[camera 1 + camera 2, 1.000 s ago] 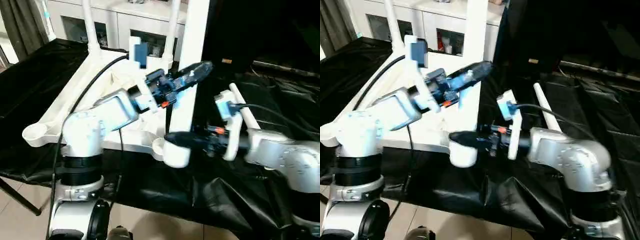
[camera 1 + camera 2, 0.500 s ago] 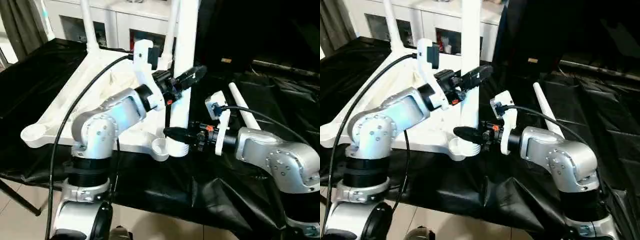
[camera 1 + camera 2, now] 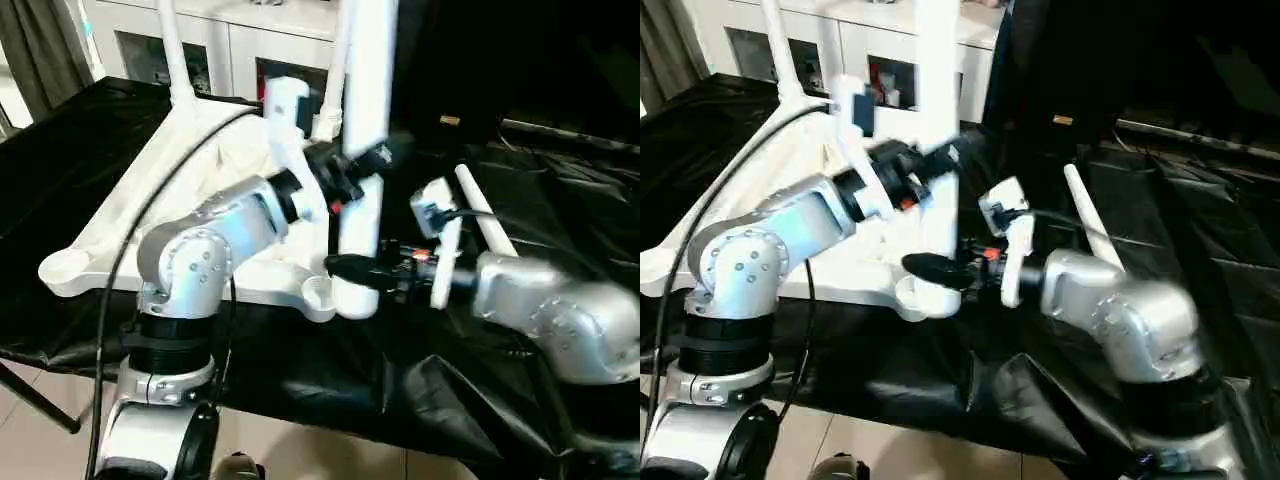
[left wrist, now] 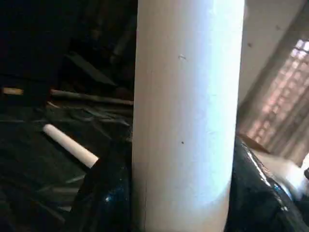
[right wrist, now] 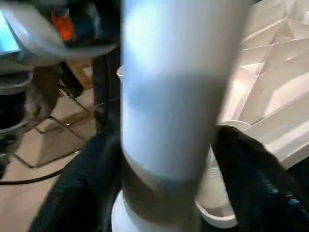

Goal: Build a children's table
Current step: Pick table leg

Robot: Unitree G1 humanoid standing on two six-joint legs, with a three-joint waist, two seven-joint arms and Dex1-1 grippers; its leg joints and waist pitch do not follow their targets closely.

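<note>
At near corner socket (image 3: 322,292) of upturned top (image 3: 215,160) | leg (image 3: 362,150) stands upright, foot beside socket, so it can seat | left gripper (image 3: 368,162) fingers either side of leg mid-height, steadying; grip unclear | right gripper (image 3: 348,266) fingers flank leg's base, guiding; grip unclear | spare leg (image 3: 484,213) lies on black cloth (image 3: 100,140)

- tabletop (image 3: 150,215) lies upside down on the surface (image 3: 60,160), left side
- one leg (image 3: 362,150) stands upright beside its near right corner socket (image 3: 345,298)
- spare leg (image 3: 483,215) lies on the surface, off right
- cabinet (image 3: 240,45) sits behind it all
</note>
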